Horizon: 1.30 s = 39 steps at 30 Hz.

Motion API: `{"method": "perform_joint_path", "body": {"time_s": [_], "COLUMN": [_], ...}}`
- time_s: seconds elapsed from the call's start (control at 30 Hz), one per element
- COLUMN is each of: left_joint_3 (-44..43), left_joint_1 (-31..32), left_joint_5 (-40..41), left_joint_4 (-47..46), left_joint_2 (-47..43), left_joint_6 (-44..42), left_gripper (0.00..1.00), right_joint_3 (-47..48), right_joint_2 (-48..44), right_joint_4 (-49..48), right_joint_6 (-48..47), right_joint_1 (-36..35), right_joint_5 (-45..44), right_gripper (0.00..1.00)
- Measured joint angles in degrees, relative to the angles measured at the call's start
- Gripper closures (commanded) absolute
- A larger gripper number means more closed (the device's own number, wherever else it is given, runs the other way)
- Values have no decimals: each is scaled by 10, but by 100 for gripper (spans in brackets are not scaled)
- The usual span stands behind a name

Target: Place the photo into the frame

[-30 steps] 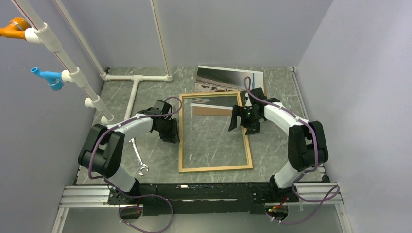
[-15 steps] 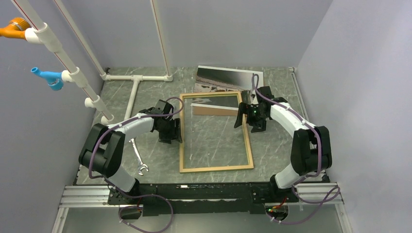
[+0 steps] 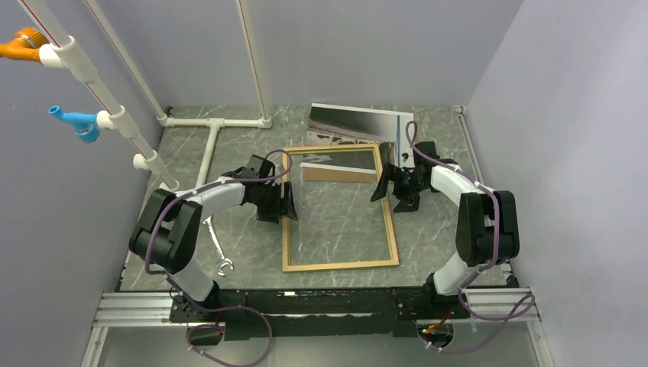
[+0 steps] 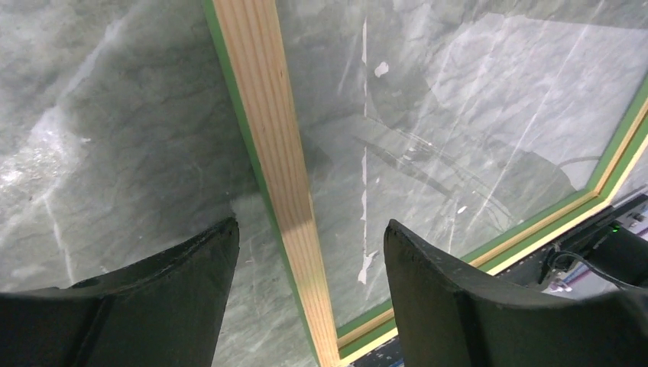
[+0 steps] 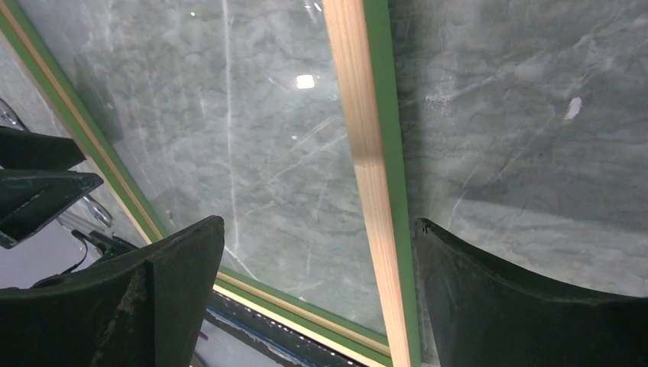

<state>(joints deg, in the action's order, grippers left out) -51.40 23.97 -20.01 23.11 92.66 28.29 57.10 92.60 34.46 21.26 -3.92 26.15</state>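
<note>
From above, my left claw (image 3: 284, 202) and right claw (image 3: 388, 188) are both spread wide, one over each long side of the frame (image 3: 340, 264). The frame lies flat. The photo (image 3: 355, 122) lies past its far end, and its near edge is hard to see. My left wrist shows my fingers on either side of the wood strip, pinching nothing. My right wrist shows the same, with my fingers cut off at the bottom.

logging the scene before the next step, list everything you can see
frame: one, tan wood with green edge, flat mid-table
photo: one, grey and brown, far side, partly under frame
backing board: one, brown, under the frame's far end
wrench: one, silver, left of the frame
pipes: several, white, far left
blue fitting: one, on a left pipe
orange fitting: one, top left pipe
left gripper: one, black, open astride the frame's left rail
right gripper: one, black, open astride the frame's right rail
</note>
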Motion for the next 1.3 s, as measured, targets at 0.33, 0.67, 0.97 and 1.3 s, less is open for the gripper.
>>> {"method": "perform_joint_path", "body": {"time_s": [0.33,0.67,0.97,1.3], "left_joint_3": [-3,41,93,117], "left_joint_1": [-2,-4,25,61], "left_joint_5": [-18,-11,23,56], "left_joint_4": [-23,-19,28,58], "left_joint_2": [11,-32,-99,-139], "left_joint_6": [9,14,27,45], "left_gripper": [28,28,29,29], "right_joint_3": [-16,-55,-81,-120], "right_joint_2": [30,-16,-68,-99], "right_joint_4": [-7,-4,9,16], "right_joint_6": [0,17,51,81], "right_joint_1": [-29,-82,-128,-168], "right_joint_5": [13,-5,-14,-34], "right_gripper": [7,7,7,6]}}
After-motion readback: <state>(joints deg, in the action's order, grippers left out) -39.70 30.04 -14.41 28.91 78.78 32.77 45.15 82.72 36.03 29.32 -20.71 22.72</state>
